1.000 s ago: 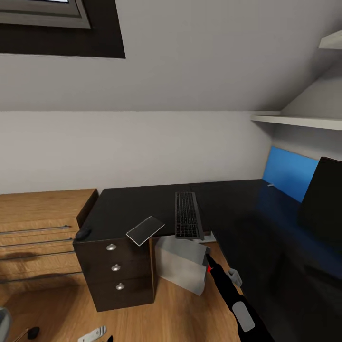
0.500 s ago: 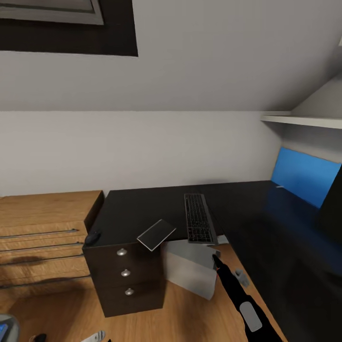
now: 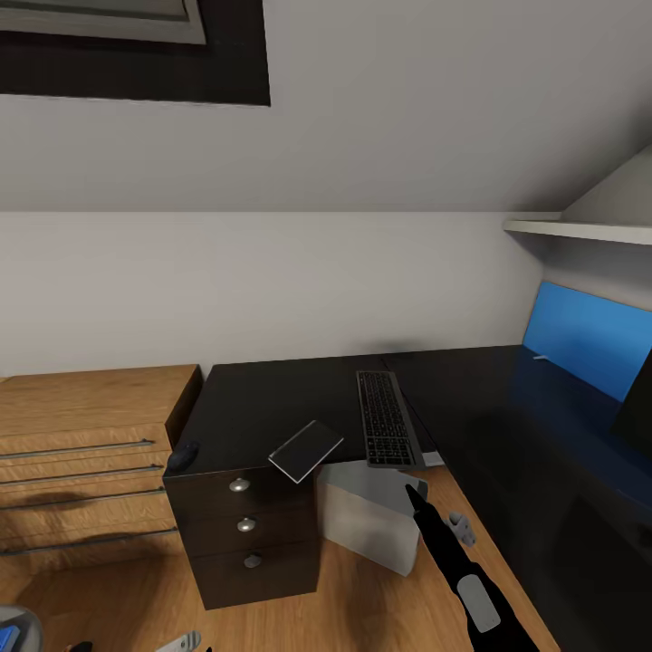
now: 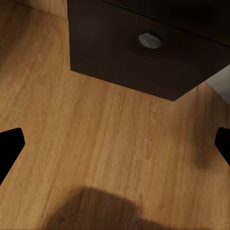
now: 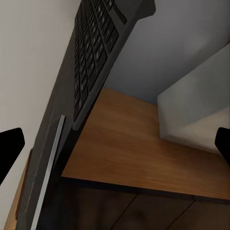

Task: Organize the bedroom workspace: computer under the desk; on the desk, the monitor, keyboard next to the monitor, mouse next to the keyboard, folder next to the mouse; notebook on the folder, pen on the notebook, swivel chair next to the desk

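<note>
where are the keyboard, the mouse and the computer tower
slim dark grey-black keyboard [image 3: 388,419], head view, middle of its keys
small dark rounded mouse [image 3: 184,455], head view, its top
boxy light-grey computer tower [image 3: 367,521], head view, its front side

A: What's diff vs 1 s ago?
B: Head cam panned left, so the desk [image 3: 263,407] sits further right in frame. The monitor [image 3: 636,412] is nearly off-frame now.
A: The right arm [image 3: 453,552]?
B: Shifted w/ the view.

Grey walls, wooden drawer chest [image 3: 86,453], light wood floor [image 4: 96,143].
</note>
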Robot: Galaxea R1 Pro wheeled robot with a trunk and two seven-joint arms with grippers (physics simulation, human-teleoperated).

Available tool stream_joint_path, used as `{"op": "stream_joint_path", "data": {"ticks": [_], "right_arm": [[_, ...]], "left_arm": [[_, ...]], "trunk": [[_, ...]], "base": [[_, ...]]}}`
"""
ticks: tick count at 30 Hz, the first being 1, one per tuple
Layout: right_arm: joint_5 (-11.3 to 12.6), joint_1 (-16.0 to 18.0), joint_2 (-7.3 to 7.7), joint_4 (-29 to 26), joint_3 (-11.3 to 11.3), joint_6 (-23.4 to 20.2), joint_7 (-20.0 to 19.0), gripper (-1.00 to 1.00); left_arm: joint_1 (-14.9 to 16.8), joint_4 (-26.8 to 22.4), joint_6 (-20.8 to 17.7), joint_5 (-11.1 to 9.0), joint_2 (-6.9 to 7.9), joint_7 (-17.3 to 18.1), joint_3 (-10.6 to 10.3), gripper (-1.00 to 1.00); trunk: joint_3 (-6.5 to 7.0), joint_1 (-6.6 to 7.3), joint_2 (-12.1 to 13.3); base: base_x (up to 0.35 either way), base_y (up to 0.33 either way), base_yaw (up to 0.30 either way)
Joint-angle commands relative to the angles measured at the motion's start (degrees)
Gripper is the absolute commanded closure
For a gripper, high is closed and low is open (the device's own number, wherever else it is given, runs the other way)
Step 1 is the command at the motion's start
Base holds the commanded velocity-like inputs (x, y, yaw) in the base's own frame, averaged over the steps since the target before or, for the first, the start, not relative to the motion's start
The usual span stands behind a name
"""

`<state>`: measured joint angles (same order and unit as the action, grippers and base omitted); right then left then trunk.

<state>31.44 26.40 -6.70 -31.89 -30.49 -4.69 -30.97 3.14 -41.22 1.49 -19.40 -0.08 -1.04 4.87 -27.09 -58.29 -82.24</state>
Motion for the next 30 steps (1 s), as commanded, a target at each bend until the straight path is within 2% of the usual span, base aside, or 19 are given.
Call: {"op": "stream_joint_path", "data": {"ticks": [1,7,15,27,30], "right_arm": [[0.40,0.06,-0.06,-0.02,-0.36,-0.49,-0.33,-1.00],[0.44,0.06,0.00,-0.02,-0.36,-0.49,-0.32,-1.00],[0.59,0.06,0.02,-0.01,-0.36,-0.49,-0.48,-1.00],[0.50,0.06,0.11,-0.02,-0.41,-0.49,-0.46,-1.00],[0.60,0.06,0.11,-0.05,-0.43,-0.51,-0.66,-1.00]], "left_arm": [[0.04,0.00,0.15,-0.55,-0.01,-0.10,-0.03,-1.00],[0.03,0.00,0.17,-0.55,-0.01,-0.10,-0.01,-1.00],[0.04,-0.05,0.84,-0.55,-0.16,-0.08,-0.06,-1.00],[0.03,-0.09,0.81,-0.61,-0.18,-0.10,-0.29,-1.00],[0.03,-0.09,0.80,-0.57,-0.18,-0.10,-0.29,-1.00]], "trunk": [[-0.06,0.00,-0.03],[-0.06,0.00,-0.03],[-0.06,0.00,-0.03],[-2.22,-2.63,-4.85],[-2.22,-2.63,-4.85]], "base": [[0.018,0.130,0.000],[0.070,0.240,0.000],[0.011,0.017,0.000],[0.000,0.000,0.000],[0.000,0.000,0.000]]}}
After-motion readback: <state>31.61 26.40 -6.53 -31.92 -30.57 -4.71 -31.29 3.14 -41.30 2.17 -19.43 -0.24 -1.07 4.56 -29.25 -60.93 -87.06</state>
